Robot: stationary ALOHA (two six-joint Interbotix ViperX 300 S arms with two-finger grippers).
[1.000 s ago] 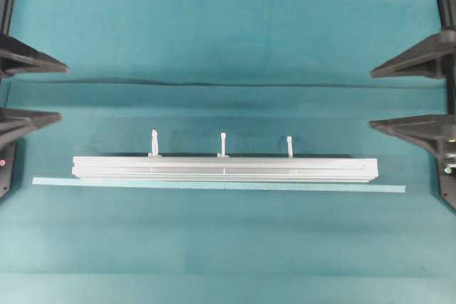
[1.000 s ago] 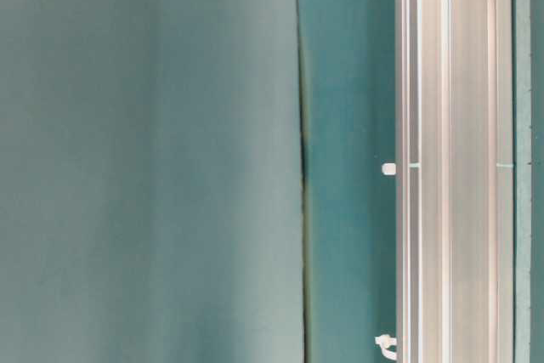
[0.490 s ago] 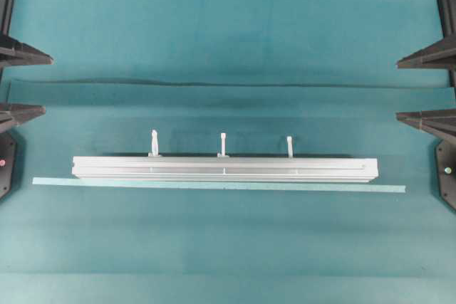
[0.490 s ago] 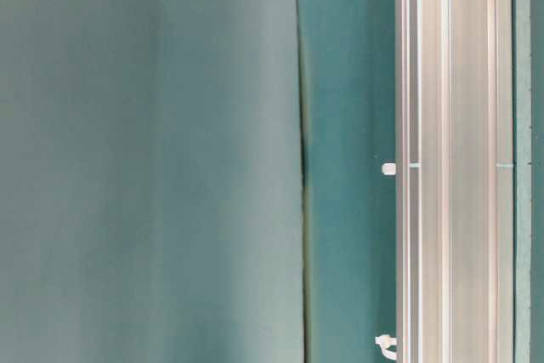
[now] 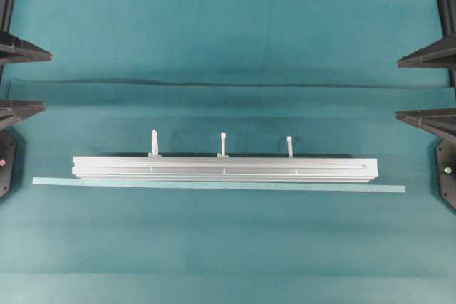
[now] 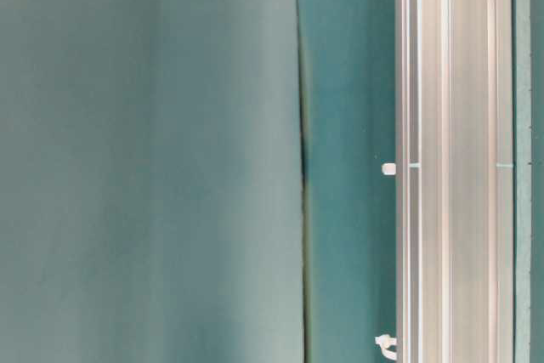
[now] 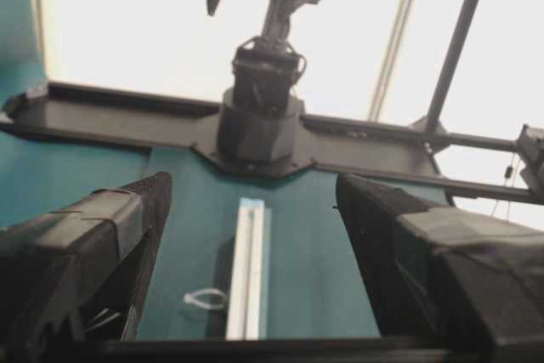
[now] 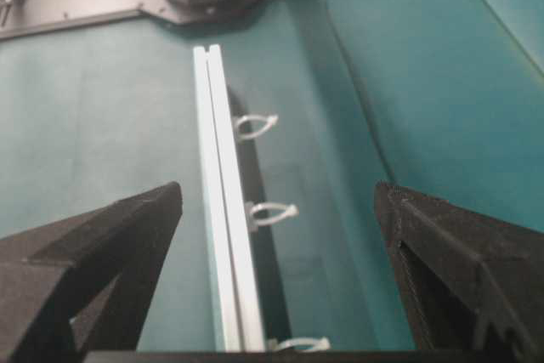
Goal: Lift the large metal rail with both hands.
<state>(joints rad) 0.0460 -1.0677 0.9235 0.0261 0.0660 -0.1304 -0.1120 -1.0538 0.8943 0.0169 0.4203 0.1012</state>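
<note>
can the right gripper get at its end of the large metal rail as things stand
Probably yes. The right gripper is open at the view's edge, well clear of the large metal rail, with only bare teal mat between them. The thin strip lies alongside, so it could get pinched too.

The large metal rail (image 5: 224, 169), silver and grooved, lies flat, zip ties (image 5: 223, 145) pointing up-frame.

The left gripper (image 5: 32, 80) and right gripper (image 5: 410, 89) hover at opposite edges, fingers spread wide.
</note>
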